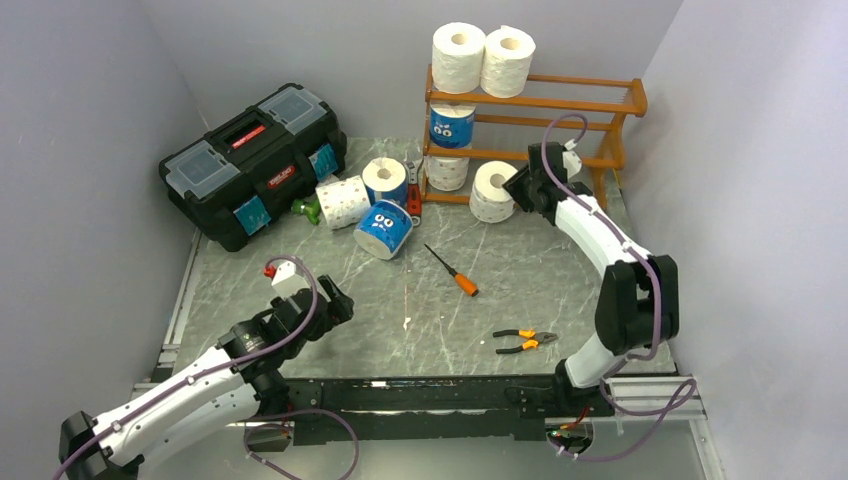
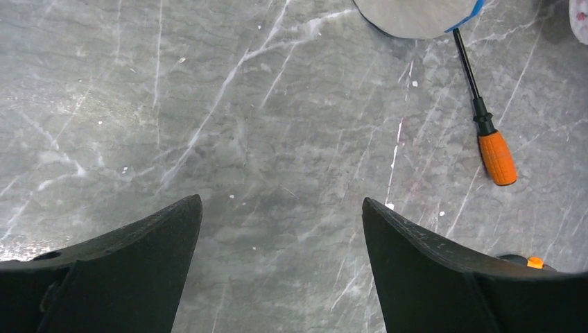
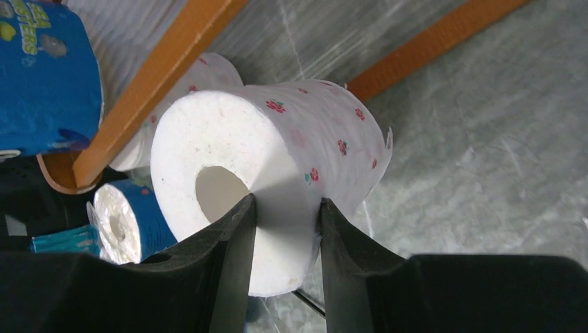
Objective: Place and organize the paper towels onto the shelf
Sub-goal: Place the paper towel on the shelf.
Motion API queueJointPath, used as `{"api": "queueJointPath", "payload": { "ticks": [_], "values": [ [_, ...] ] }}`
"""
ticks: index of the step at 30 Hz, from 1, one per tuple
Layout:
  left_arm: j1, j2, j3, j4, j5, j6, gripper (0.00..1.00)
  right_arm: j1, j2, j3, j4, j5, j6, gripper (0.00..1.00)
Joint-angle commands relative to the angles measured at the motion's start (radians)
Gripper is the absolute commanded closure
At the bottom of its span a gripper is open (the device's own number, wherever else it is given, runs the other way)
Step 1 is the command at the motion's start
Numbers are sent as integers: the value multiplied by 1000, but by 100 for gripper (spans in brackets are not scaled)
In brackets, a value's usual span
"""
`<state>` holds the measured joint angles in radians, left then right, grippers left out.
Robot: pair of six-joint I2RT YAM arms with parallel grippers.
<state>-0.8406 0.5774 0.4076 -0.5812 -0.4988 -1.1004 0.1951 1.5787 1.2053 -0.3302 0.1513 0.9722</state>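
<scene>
Item 1, right gripper: I see it clamped on the wall of a flower-printed white paper towel roll, one jaw inside the core, just in front of the wooden shelf, low down. Item 2, left gripper: jaws wide apart, nothing held, above the marble table

Your left arm lies low and reaches forward. Your left gripper points down, jaws spread wide, nothing between them. Your right arm stretches far out with its elbow raised, and your right gripper is pinching the wall of a white roll, one finger inside the core.
</scene>
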Motion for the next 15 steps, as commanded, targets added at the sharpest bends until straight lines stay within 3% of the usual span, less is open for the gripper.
{"api": "queueJointPath", "payload": {
  "ticks": [1,15],
  "values": [
    [6,-21,2,-38,-43,14,8,-2,52,101,69,-5,6,80],
    [8,-17,11,-52,-62,19,7,-3,145,168,66,15,13,80]
  ]
}}
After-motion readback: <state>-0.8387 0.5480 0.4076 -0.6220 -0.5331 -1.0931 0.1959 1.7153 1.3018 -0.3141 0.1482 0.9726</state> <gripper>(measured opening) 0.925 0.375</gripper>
